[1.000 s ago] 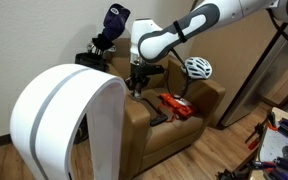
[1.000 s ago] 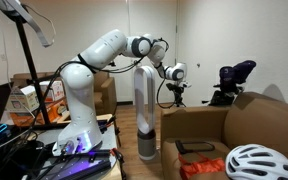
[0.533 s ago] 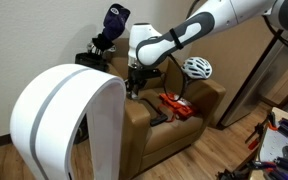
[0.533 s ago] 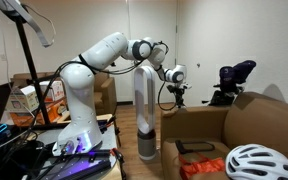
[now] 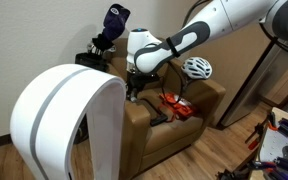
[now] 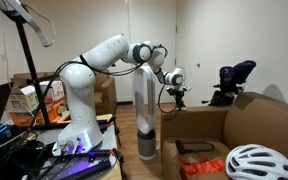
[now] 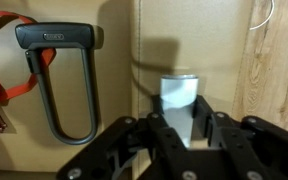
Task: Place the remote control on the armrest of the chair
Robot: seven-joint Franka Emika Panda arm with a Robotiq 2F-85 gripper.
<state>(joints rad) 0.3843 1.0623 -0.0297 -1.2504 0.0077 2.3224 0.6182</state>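
Gripped between the closed jaws of gripper (image 7: 182, 115): remote control (image 7: 181, 88). Poised just above armrest (image 7: 219, 45) of chair (image 5: 174, 135), right of U-lock (image 7: 59, 70) on seat, presumably for flat, central set-down.

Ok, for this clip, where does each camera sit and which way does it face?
In an exterior view: camera behind the white arch, looking across at the chair; forearm and gripper show above the armrest.
In an exterior view: camera beside the chair, past the helmet, facing the robot's base; whole arm and gripper show.
Wrist view: looks straight down on the armrest; gripper fills the bottom edge, black U-lock at picture left.
Both exterior views share chair, helmet, arch and gripper.
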